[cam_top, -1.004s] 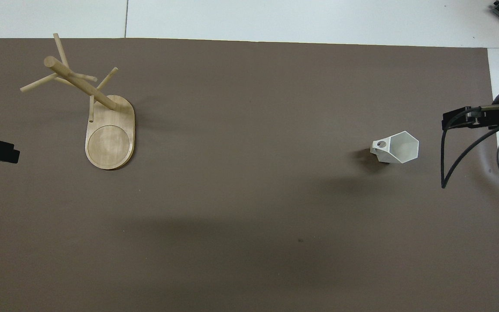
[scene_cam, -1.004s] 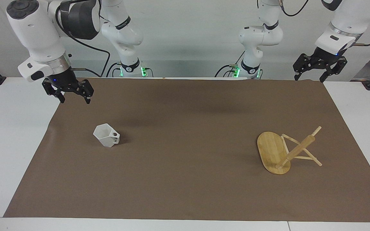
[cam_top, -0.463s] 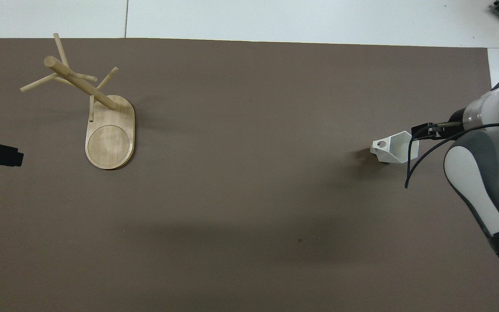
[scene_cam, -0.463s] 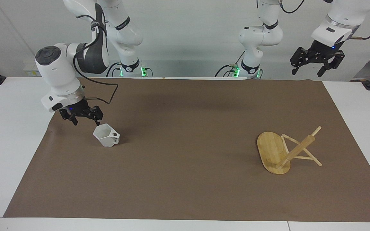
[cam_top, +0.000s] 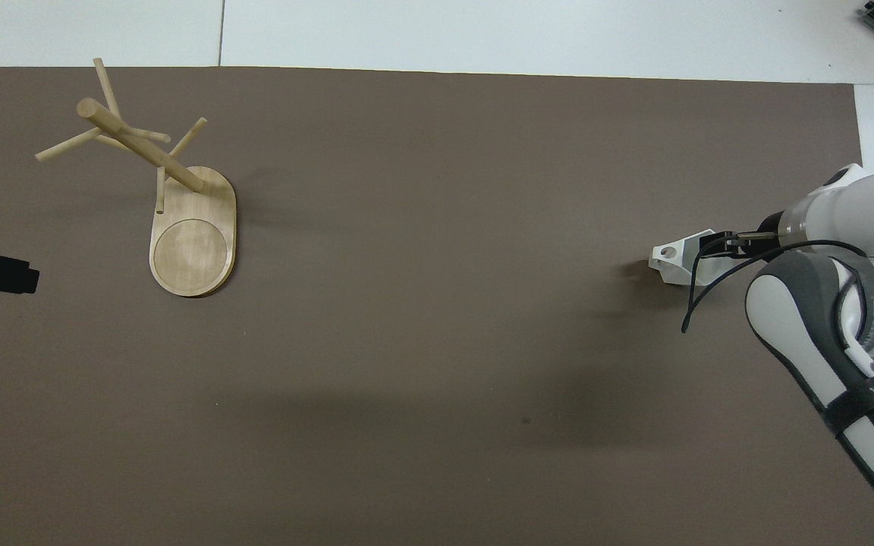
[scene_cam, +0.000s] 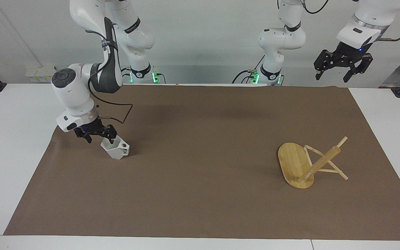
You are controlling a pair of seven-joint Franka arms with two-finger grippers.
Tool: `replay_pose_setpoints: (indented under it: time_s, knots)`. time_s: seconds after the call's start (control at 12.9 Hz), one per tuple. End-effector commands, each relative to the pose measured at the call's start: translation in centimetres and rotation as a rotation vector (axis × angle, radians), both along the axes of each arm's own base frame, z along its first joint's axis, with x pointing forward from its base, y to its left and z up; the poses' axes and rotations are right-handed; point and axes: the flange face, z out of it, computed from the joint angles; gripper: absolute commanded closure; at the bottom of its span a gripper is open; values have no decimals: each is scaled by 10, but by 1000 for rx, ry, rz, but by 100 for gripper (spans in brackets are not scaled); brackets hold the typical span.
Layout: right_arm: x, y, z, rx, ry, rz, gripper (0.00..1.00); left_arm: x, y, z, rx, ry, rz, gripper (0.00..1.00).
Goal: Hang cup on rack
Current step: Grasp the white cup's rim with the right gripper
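Right claw (scene_cam: 97, 135) open, astride rim of cup (scene_cam: 117, 150), holding nothing; should seat deep, then close squarely. Left claw (scene_cam: 342, 65) open, waits, up over the desk's edge.

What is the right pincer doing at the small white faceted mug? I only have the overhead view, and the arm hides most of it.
Observer: In the facing view, the right pincer is down at the small white faceted mug, open, one finger seemingly dipping into its mouth. The mug sits on the brown paper mat.
Reviewer: And the left pincer? I see only a black tip.
Observer: The left pincer waits open, high over the left arm's end of the table, well clear of the light bamboo mug tree.
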Motion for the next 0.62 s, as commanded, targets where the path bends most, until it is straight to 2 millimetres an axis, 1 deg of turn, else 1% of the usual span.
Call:
replay_pose_setpoints:
  time_s: [0.0, 0.15, 0.23, 0.31, 0.46, 0.54]
  knots:
    - [1, -6, -13, 26, -26, -32, 0, -5, 1, 3, 14, -5, -4, 0]
    - [4, -6, -18, 31, -50, -48, 0, -5, -1, 3, 14, -9, -6, 0]
    - [4, -5, -19, 31, -50, -54, 0, -5, -1, 0, 15, -4, -7, 0]
    - [4, -2, -20, 32, -47, -52, 3, -3, -1, 1, 13, -25, -12, 0]
    - [3, 2, -20, 33, -42, -55, 26, -6, -1, -5, 13, -28, -16, 0]
    - [3, 4, -20, 32, -36, -51, 35, -7, -1, -8, 14, -19, -20, 0]
